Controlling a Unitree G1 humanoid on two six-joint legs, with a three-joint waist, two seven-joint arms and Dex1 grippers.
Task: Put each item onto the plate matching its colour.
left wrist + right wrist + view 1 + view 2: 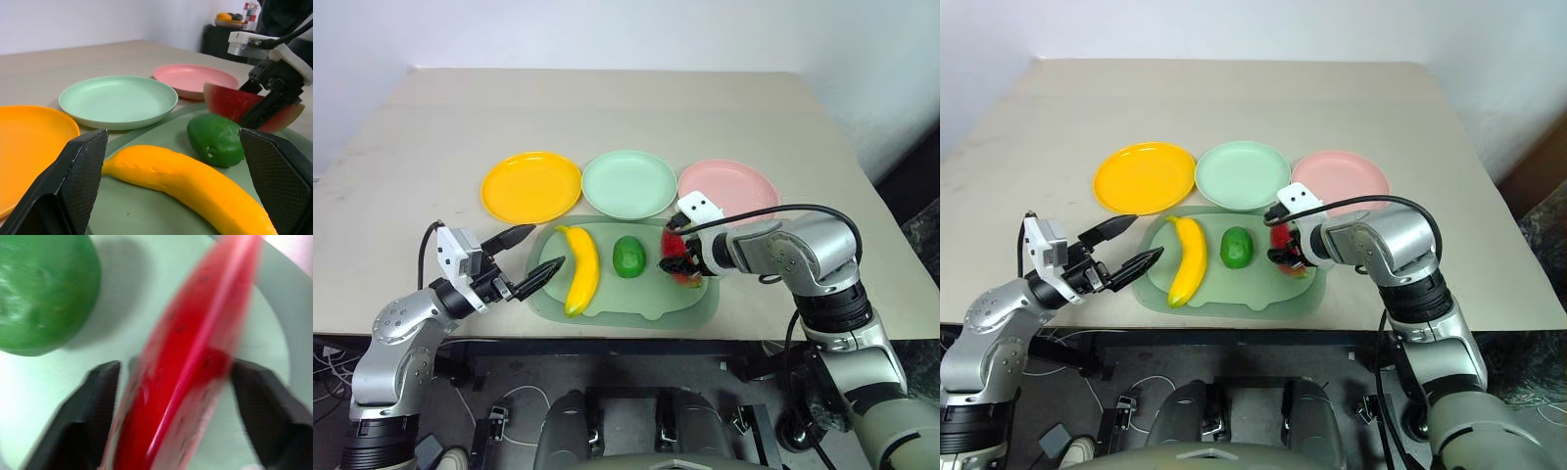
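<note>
Right hand around watermelon wedge

Beige bench is carrying four things directly: orange-yellow plate, mint green plate, pink plate sitting in a row, edges nearly touching, and green mat lying just in front, close to the bench's near edge.

I stand before a beige table whose far edge meets a plain white wall. Beneath its near edge I see dark floor with loose cables. Off in the room stands a dark cabinet bearing small things I cannot identify.
</note>
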